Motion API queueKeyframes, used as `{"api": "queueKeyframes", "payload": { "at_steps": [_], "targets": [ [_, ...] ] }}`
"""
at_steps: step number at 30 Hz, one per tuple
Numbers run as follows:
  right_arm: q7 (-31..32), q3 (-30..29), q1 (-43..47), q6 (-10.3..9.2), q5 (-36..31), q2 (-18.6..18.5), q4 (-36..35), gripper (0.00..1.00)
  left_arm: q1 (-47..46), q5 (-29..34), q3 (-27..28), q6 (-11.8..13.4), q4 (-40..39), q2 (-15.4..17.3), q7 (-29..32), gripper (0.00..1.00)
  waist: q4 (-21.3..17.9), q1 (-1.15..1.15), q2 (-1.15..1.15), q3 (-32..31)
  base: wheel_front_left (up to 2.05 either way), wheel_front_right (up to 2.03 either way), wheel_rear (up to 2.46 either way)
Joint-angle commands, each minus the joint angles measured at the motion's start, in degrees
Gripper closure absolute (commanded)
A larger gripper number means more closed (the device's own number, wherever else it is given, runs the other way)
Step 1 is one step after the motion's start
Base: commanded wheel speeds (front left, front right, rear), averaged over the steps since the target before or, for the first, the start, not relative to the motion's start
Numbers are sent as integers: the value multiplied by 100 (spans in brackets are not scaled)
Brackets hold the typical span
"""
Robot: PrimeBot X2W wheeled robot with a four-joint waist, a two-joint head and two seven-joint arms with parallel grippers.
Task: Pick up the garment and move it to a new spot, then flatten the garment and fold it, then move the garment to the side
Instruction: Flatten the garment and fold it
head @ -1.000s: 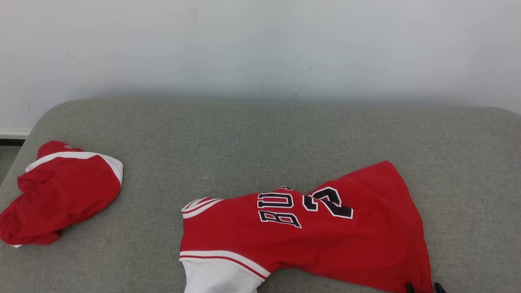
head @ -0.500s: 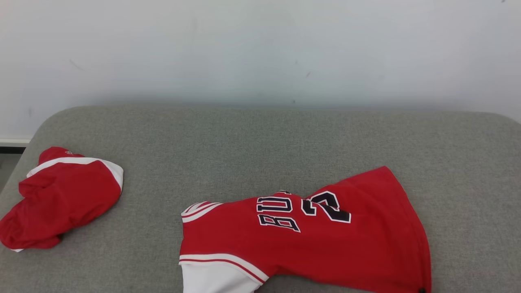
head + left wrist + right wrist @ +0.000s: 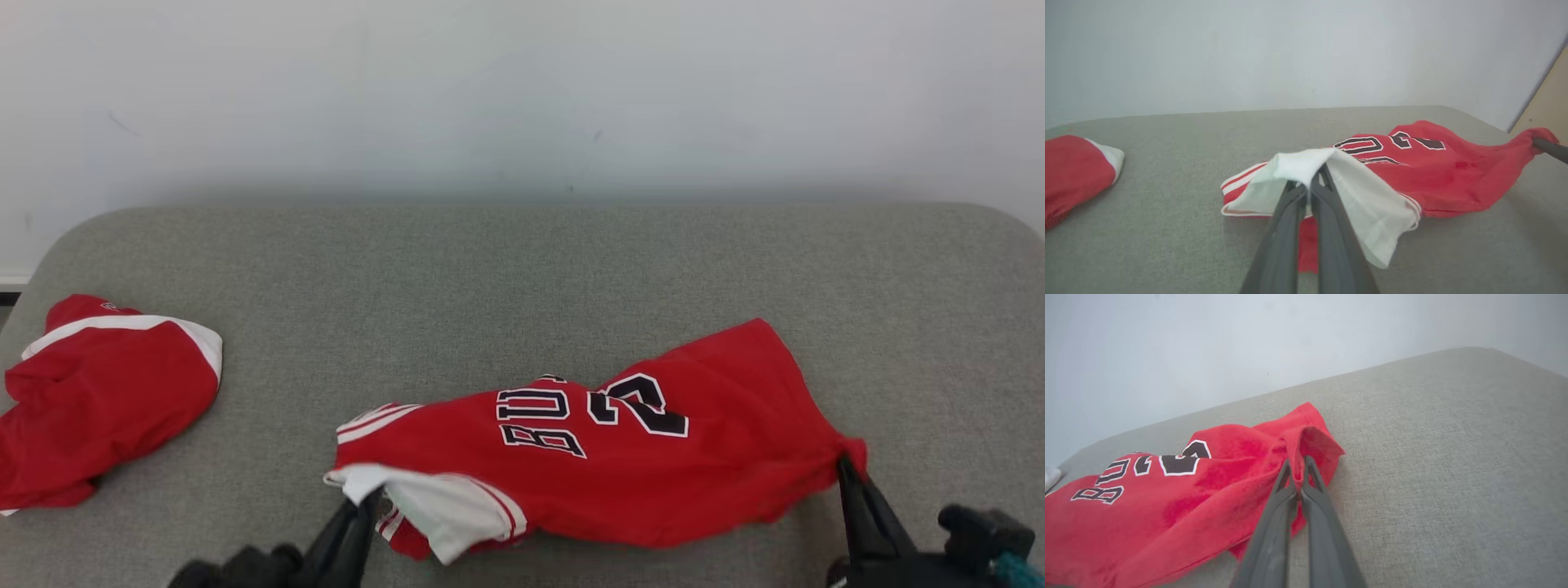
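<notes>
Risks slipping from either thin pinch if hauled unevenly, and dragging into bunches on the grey cushion (image 3: 522,269) if raised too little. Noted left gripper (image 3: 365,495) clamped on the white sleeve (image 3: 1306,163), right gripper (image 3: 842,464) clamped on the red hem corner (image 3: 1312,443). Found garment (image 3: 637,474) near front centre of cushion, red with dark lettering, rumpled, stretched sideways between both pinches.

The red jersey (image 3: 620,474) is lying stretched sideways across the near middle of the grey padded surface (image 3: 522,278), its dark white-edged letters and numeral facing up. Its white-lined, striped-trim end is sitting lifted and folded over at the left, while its right corner is bunching into a raised point
</notes>
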Motion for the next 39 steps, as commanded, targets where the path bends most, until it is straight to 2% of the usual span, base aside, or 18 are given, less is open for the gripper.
{"api": "queueKeyframes", "payload": {
  "at_steps": [1,8,10,15,18,19,21,27,32,39],
  "targets": [
    [90,34,-166,-13,89,-47,-120,100,-244,-19,2,-4,-93,133,70,100,-62,0,0,110,0,0,0],
    [985,166,-1649,-13,611,-295,-533,100,-2456,-456,-366,2,-370,948,806,100,-199,0,0,758,0,0,0],
    [1271,139,-2247,-13,734,-339,-533,100,-3260,-548,-510,2,-267,1204,959,100,-236,0,0,1017,0,0,0],
    [1941,-100,-3821,-13,1081,-364,-337,100,-5178,-1155,-905,3,316,1522,1256,100,-269,0,0,1645,0,0,0],
    [2353,-196,-4786,-13,1205,-273,-45,100,-6271,-1548,-1097,3,881,1534,1313,100,-306,0,0,1954,0,0,0],
    [2353,-196,-4786,-13,1205,-273,-45,100,-6271,-1548,-1097,3,881,1534,1313,100,-306,0,0,1954,0,0,0],
    [2607,-199,-5414,-13,1197,-226,155,100,-6984,-1743,-1150,3,1269,1521,1353,100,-338,0,0,2140,0,0,0],
    [2862,-221,-7223,-13,963,-82,875,100,-8834,-1978,-1410,3,2304,1509,1202,100,-444,0,0,2612,0,0,0],
    [2746,-297,-8804,-13,774,47,1679,100,-10344,-2190,-1458,3,3239,1426,923,100,-580,0,0,2964,0,0,0],
    [2462,-164,-9877,-13,484,-31,2439,100,-11392,-2395,-1737,3,4120,1225,550,100,-652,0,0,3230,0,0,0]
  ]
}}
